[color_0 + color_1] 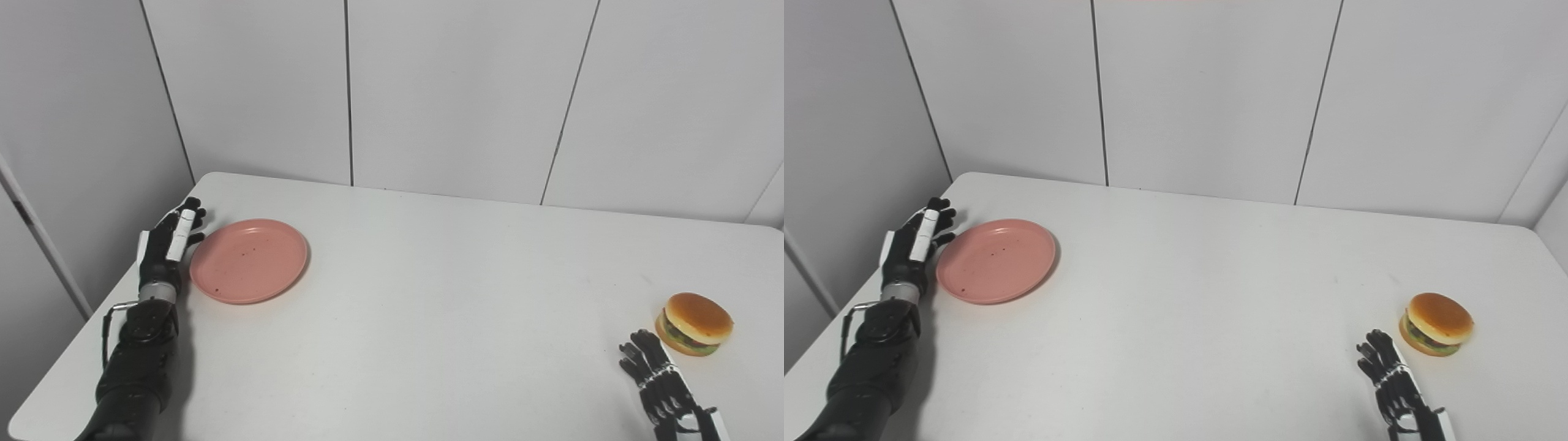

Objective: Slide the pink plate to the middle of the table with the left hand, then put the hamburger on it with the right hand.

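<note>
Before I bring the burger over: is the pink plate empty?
Empty. The pink plate holds only a few dark specks; the hamburger sits on the table near the right hand.

You face a white table point(429, 318) with rounded far corners, its far edge set against a wall of pale grey panels point(459, 92) split by thin dark vertical seams. Soft, even light leaves faint shadows on the surface.

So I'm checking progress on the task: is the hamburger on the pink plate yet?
No, the hamburger sits on the bare table at the right, far from the empty pink plate at the left.
</note>
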